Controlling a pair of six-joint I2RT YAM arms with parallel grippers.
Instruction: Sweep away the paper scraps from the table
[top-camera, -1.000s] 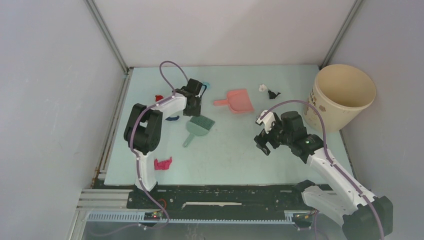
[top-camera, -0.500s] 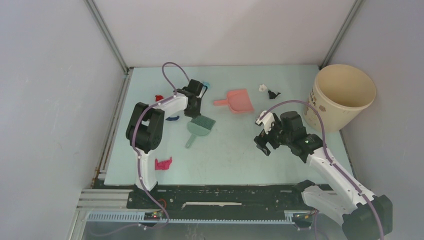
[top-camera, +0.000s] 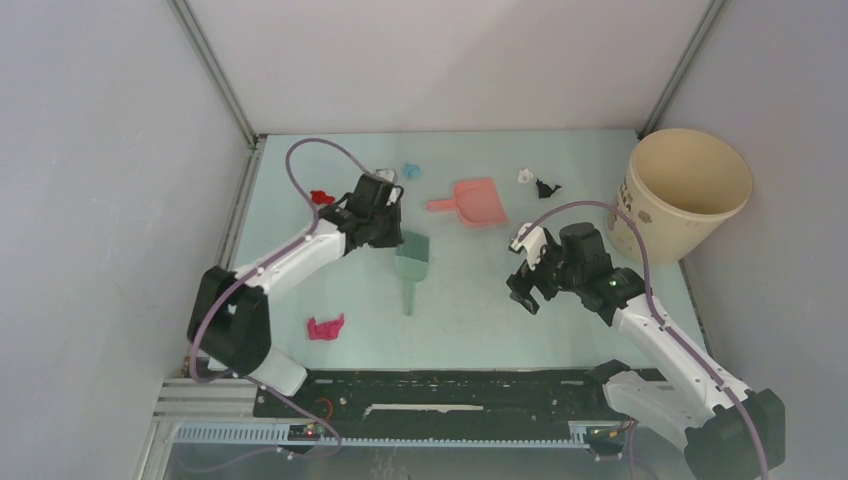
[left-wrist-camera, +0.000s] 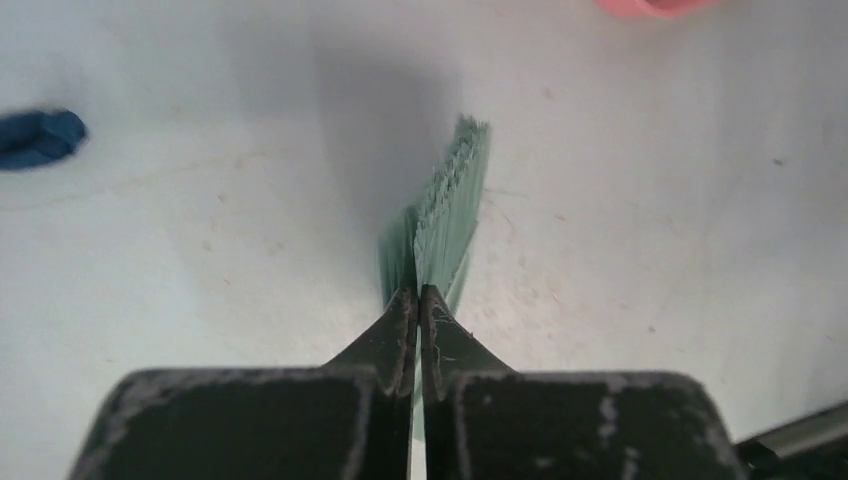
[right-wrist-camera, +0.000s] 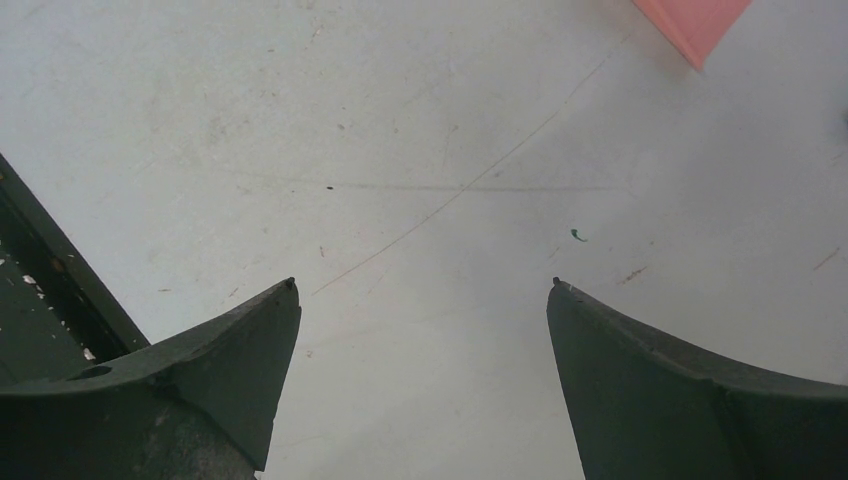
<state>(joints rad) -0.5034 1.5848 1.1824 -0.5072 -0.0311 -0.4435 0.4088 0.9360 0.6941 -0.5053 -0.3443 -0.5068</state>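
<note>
My left gripper (top-camera: 393, 234) (left-wrist-camera: 419, 292) is shut on the head end of the teal-green hand brush (top-camera: 409, 265) (left-wrist-camera: 448, 215), whose handle points toward the near edge. Paper scraps lie spread over the table (top-camera: 470, 310): red (top-camera: 320, 197), light blue (top-camera: 410, 170), white (top-camera: 524, 176), a dark one (top-camera: 546, 187) and magenta (top-camera: 325, 327). A dark blue scrap (left-wrist-camera: 38, 137) shows left of the brush in the left wrist view. My right gripper (top-camera: 522, 290) (right-wrist-camera: 422, 285) hovers open over bare table, holding nothing.
A salmon-pink dustpan (top-camera: 472, 201) (right-wrist-camera: 695, 22) lies at the middle back, handle pointing left. A tall beige bucket (top-camera: 685, 190) stands at the right edge. Grey walls close in the left, back and right sides.
The left gripper closed on the brush. The left arm swung out to the left, and the brush turned so its handle points at the near edge. The right arm stayed put.
</note>
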